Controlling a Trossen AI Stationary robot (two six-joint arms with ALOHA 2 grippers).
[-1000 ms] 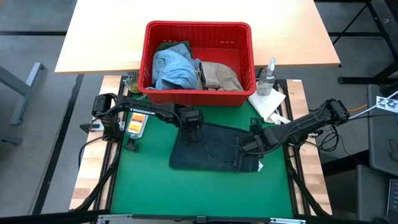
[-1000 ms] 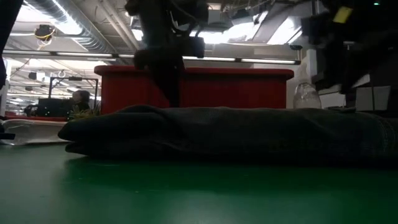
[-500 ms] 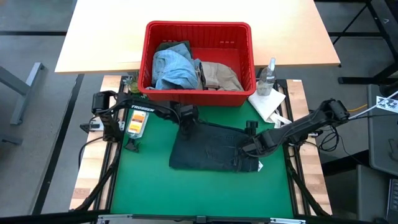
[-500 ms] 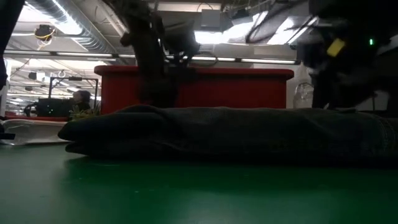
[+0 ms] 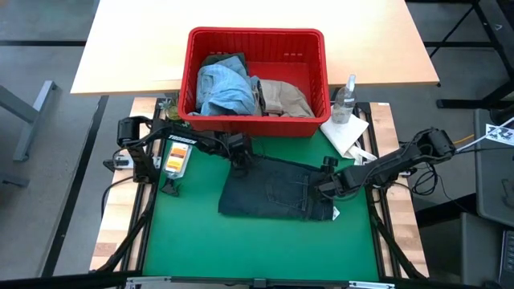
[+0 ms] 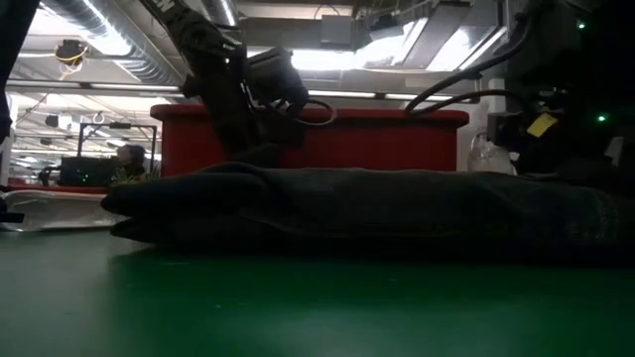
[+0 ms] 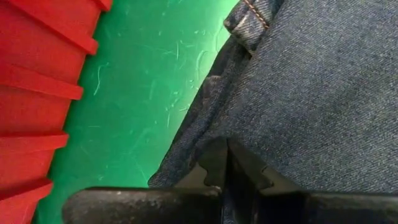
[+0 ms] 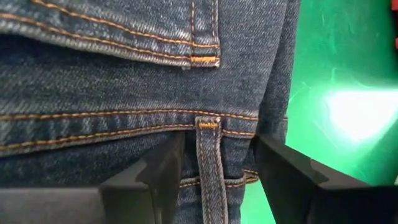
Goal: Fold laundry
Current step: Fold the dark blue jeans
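Observation:
Dark navy jeans point(image 5: 273, 193) lie folded flat on the green mat point(image 5: 241, 249), showing as a low dark mound point(image 6: 377, 203) in the low view. My left gripper point(image 5: 240, 163) is shut and down at the jeans' far left corner, next to the red basket. My right gripper point(image 5: 323, 188) is open at the jeans' right end. Its two fingers stand over the waistband with a belt loop point(image 8: 209, 149) between them. My left gripper point(image 7: 227, 158) has its shut fingertips down on the denim close to the jeans' far left edge point(image 7: 205, 124), coming from above at a slant. I cannot tell whether a fold is caught between them. I cannot tell whether my right gripper point(image 8: 217, 180) touches the waistband.
The red basket point(image 5: 257, 36) stands just beyond the mat, holding light blue denim point(image 5: 221, 84) and a beige piece point(image 5: 285, 96). A spray bottle point(image 5: 345, 100) and a small white cloth point(image 5: 347, 132) sit at its right. Bare mat lies in front of the jeans.
Both grippers have come down onto the jeans. My left gripper has gone toward the jeans' far left corner and the basket, tipping as it sank. My right gripper has sunk onto the right end. The jeans stay flat where they were.

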